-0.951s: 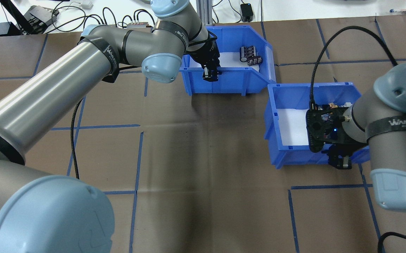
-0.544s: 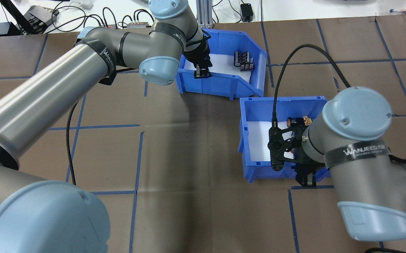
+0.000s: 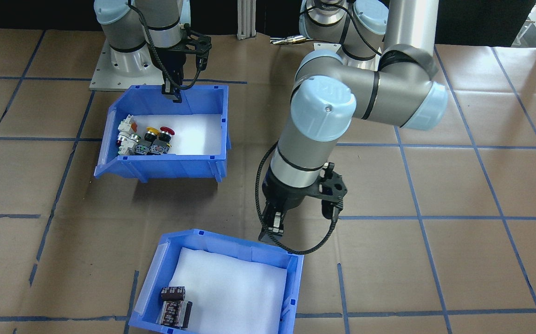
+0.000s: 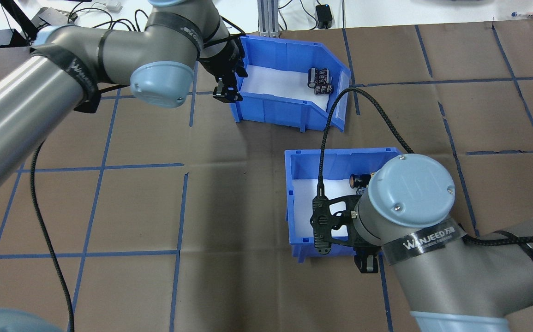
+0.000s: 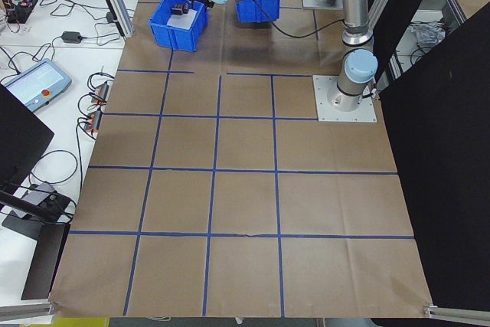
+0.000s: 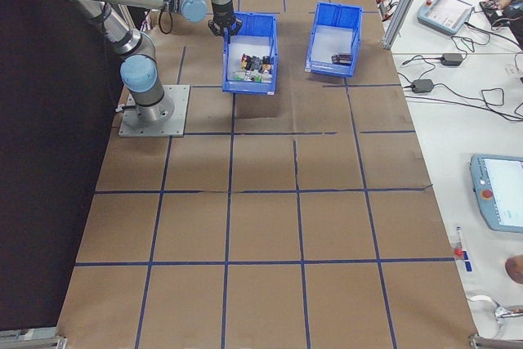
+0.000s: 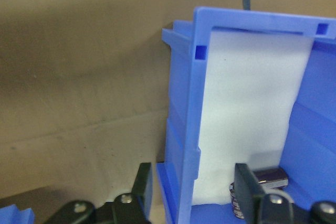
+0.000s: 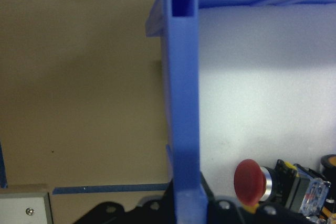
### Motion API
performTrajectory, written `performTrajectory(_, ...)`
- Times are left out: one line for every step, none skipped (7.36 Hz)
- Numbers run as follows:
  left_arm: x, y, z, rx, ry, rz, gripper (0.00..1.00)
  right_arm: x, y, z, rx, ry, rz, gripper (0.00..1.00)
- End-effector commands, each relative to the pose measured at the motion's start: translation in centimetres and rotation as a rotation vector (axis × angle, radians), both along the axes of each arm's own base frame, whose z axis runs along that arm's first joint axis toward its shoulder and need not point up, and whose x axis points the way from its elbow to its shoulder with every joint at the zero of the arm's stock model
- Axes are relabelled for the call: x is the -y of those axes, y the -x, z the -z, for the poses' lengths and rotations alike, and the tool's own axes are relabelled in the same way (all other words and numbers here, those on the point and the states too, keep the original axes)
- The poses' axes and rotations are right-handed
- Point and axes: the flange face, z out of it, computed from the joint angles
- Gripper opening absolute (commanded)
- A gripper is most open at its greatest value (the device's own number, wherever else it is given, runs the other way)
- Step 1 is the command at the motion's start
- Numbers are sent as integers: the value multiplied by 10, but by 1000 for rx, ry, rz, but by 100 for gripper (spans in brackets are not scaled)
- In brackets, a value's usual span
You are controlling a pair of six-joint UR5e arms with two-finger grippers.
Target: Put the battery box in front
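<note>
Pincers at work: left pincer [image 7: 191, 203] spread wide and clear of the blue plastic battery box [image 4: 266, 110] wall; right pincer [image 3: 173, 92] clamps the blue plastic switch bin [image 3: 203, 162] wall.

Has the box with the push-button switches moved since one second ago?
Yes. The switch box slid toward the overhead view's left and lower edge, judged against the blue tape lines on the table.

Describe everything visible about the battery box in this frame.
The battery box is a blue plastic bin with a sloped open front and a white foam liner. A few dark cylindrical batteries lie near its open end. It sits flat on the brown table, beyond the switch bin and apart from it. The left gripper is open, its fingers raised clear of the box's corner wall.
</note>
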Motion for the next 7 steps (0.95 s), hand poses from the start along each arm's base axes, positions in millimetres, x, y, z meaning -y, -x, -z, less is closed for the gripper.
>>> performTrajectory(-42, -54, -42, 158, 32, 323, 100, -10, -30, 8, 11, 14, -2, 2)
performTrajectory(-66, -71, -67, 255, 30, 545, 100, -13, -45, 16, 16, 22, 8, 2)
performTrajectory(-88, -85, -87, 296, 0, 724, 100, -13, -66, 25, 35, 55, 13, 2)
performTrajectory(-105, -96, -101, 318, -13, 964, 100, -14, -83, 33, 41, 81, 5, 2)
performTrajectory(-113, -107, -108, 328, -16, 1155, 100, -16, -90, 38, 39, 86, -7, 2)
performTrajectory(-120, -110, -116, 328, -2, 1220, 100, -16, -90, 40, 35, 78, -8, 3)
performTrajectory(-133, -110, -115, 285, -47, 1284, 100, -16, -89, 40, 31, 72, -6, 6)
